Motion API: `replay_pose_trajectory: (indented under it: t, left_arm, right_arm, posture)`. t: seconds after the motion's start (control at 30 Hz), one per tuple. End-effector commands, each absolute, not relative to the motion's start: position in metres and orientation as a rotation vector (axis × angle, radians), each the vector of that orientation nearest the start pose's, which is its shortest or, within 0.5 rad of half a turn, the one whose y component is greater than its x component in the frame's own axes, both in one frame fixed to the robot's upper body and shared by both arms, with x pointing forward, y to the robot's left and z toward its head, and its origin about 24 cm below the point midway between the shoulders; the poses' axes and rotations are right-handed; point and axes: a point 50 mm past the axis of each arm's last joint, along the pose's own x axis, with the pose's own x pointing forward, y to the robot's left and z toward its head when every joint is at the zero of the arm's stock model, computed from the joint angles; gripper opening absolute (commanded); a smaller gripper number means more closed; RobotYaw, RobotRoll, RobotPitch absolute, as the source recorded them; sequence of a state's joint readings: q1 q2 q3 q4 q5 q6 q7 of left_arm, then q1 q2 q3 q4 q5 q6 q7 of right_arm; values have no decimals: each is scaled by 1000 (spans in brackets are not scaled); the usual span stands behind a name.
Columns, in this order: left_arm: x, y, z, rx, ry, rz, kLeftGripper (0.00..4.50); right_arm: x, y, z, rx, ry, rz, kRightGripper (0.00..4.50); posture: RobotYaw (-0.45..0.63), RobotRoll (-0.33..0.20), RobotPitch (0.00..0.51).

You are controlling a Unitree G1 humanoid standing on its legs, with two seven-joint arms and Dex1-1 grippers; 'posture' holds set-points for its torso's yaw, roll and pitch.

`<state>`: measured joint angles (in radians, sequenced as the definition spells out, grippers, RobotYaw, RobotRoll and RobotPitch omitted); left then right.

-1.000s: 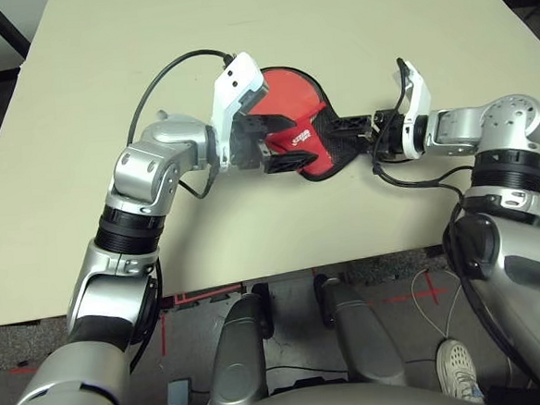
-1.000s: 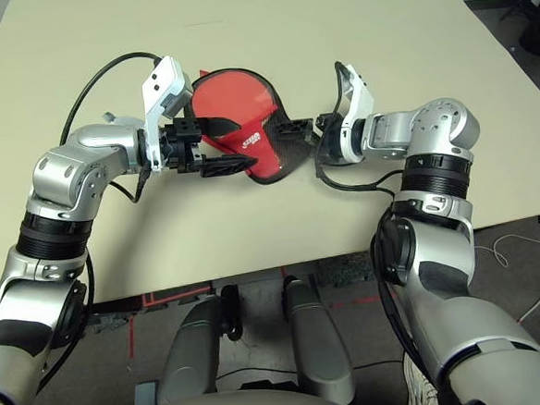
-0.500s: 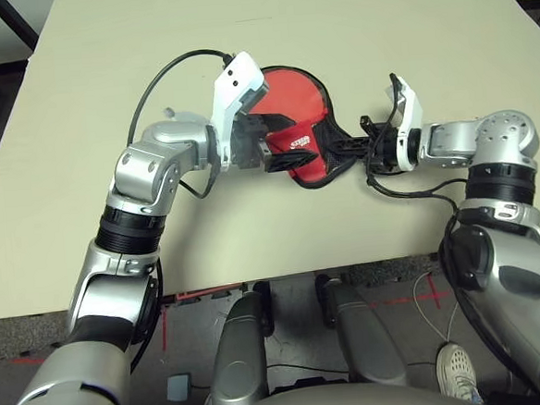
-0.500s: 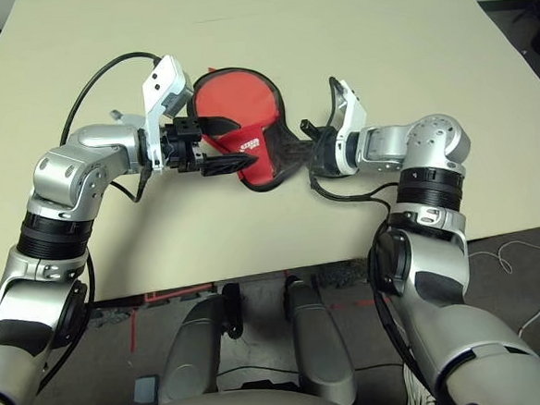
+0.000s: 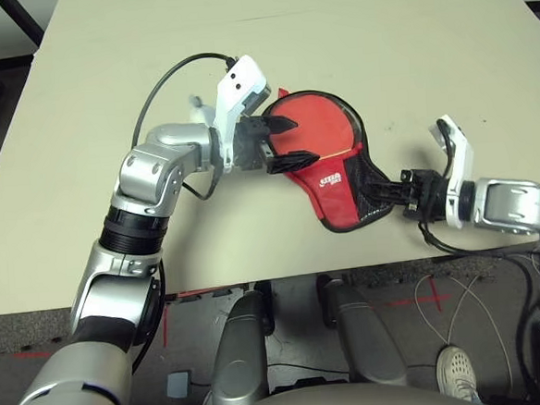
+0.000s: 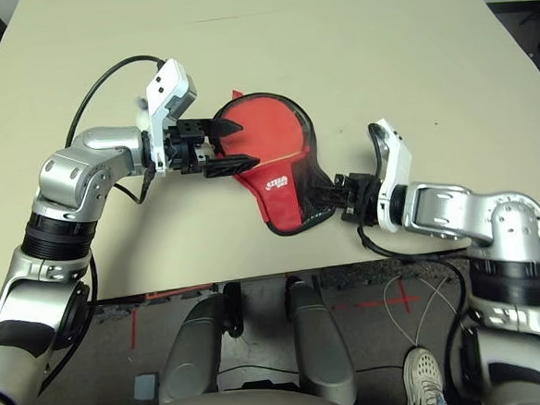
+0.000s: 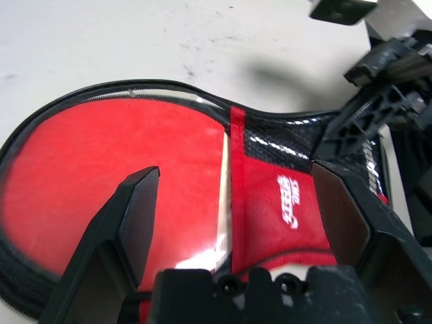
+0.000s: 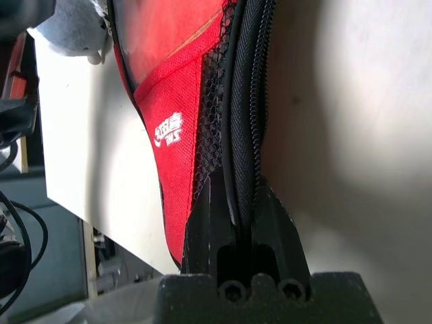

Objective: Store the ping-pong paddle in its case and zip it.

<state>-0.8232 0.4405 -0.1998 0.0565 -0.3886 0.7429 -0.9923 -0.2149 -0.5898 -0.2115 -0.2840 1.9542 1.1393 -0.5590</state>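
Right pincer [image 5: 401, 193] pinches the case [image 5: 327, 157] at its narrow end — left pincer [image 5: 289, 141] spread over it.

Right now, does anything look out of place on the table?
Yes: the case lies askew, its narrow end short of the table's near edge, where the right gripper is shut on its zipper edge.

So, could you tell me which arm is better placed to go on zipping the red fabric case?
Probably right: the right gripper is shut on the red fabric case's black zipper edge; the left gripper is open.
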Motion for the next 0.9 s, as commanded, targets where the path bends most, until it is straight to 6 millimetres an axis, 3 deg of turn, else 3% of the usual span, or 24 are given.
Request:
replay_pose_trajectory:
  t: [0.03, 0.3, 0.83, 0.9]
  left_arm:
    - [324, 96, 197, 213, 195, -1283, 4500]
    - [326, 94, 197, 214, 191, -1292, 4500]
    - [327, 92, 194, 202, 190, -1282, 4500]
    - [327, 91, 195, 202, 186, -1288, 4500]
  right_arm:
    - [217, -166, 143, 688, 691, 519, 31]
    - [199, -155, 137, 735, 684, 454, 31]
    - [178, -155, 127, 727, 743, 389, 31]
    - [178, -159, 129, 673, 748, 420, 627]
  posture:
    - [-66, 0, 292]
    - [-78, 0, 298]
    - [-98, 0, 308]
    - [-104, 0, 307]
